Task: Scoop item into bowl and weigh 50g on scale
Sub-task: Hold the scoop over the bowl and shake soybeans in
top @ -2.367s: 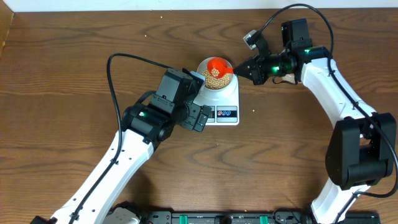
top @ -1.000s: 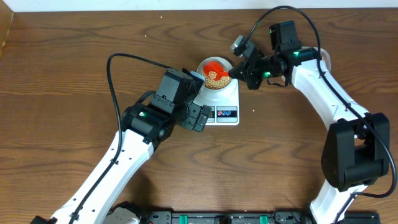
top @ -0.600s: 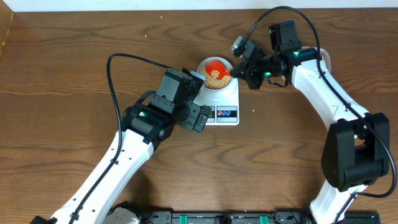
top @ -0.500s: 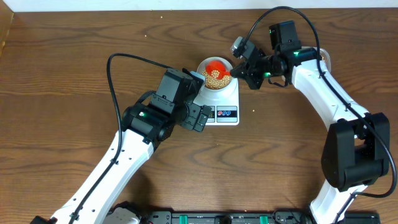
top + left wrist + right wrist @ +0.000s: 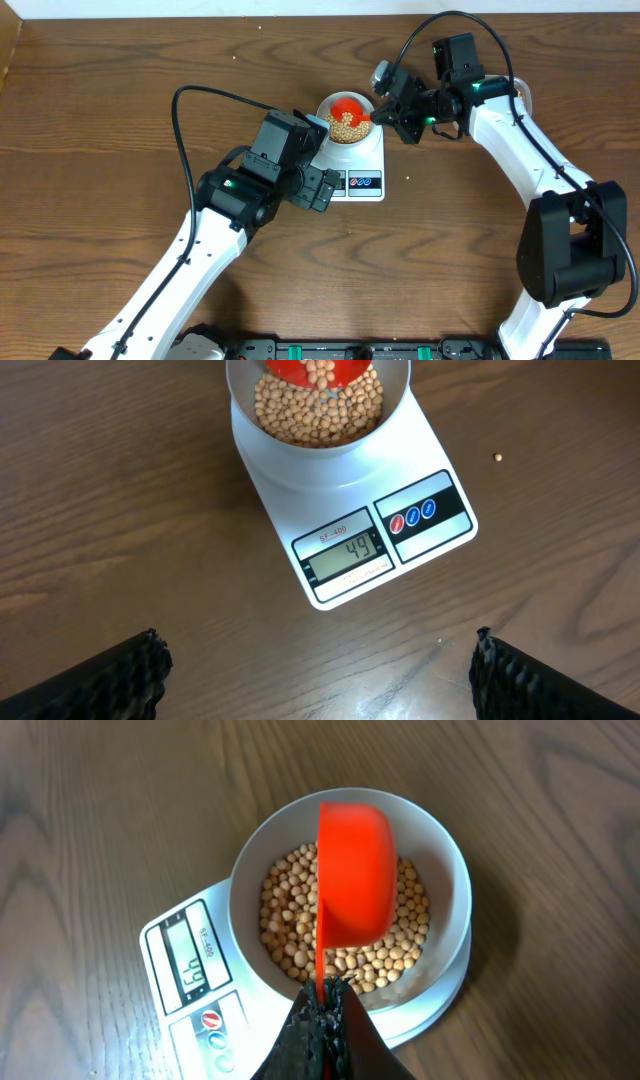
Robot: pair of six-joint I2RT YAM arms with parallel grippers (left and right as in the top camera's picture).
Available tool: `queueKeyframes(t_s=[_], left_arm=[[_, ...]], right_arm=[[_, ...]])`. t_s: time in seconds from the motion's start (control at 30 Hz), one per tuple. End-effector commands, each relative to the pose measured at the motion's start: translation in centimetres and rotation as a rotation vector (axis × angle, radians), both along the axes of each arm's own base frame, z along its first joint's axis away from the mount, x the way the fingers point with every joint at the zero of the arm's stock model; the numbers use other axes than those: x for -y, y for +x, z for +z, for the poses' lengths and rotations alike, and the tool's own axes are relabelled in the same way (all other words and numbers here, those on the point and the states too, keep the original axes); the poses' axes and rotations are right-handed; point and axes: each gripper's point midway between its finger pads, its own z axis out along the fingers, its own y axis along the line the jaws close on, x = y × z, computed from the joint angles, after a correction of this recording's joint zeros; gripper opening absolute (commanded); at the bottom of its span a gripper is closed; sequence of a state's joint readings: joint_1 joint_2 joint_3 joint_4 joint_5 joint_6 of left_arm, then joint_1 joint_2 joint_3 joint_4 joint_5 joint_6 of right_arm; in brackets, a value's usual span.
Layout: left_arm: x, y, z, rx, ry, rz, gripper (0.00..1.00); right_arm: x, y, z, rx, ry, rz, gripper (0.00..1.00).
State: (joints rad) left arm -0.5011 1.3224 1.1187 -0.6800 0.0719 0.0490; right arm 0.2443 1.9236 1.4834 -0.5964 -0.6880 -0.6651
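"Where are the beans (image 5: 290, 945)?"

"Nearly all in the bowl (image 5: 452, 870), and the bowl sits on the scale (image 5: 410, 465). The display (image 5: 345, 550) reads 49."

"And the right gripper (image 5: 325, 1020)?"

"Clamped tight on the handle of a red scoop (image 5: 355, 860), which hangs tipped on its side over the bowl. A few beans lie in it. Whether it touches the heap, I can't quite tell from here."

"The left gripper (image 5: 316, 655)?"

"Spread wide, holding nothing, hovering above the table (image 5: 120, 510) at the left edge of the scale."
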Motion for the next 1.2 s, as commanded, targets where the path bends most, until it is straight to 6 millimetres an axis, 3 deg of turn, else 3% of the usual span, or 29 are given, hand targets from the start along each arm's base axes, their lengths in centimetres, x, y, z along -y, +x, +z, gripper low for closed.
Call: queueKeyframes(t_s=[0.0,0.5,0.73,1.17], left_arm=[[-0.3,0.2,-0.3,-0.004,0.013,0.012,0.98],[-0.3,0.2,-0.3,-0.003,0.013,0.012,0.98],[-0.3,0.2,-0.3,-0.004,0.013,0.012,0.98],[-0.3,0.2,-0.3,-0.004,0.013,0.012,0.98]], right_arm=[[-0.5,-0.4,-0.2,-0.046,0.045,0.004,0.01],[0.5,-1.0,3.1,-0.206,0.311,-0.014,0.01],[1.8,-0.4,3.2,-0.235,0.326,-0.064,0.01],[1.7,-0.4,3.0,-0.202,0.309,-0.046,0.01]])
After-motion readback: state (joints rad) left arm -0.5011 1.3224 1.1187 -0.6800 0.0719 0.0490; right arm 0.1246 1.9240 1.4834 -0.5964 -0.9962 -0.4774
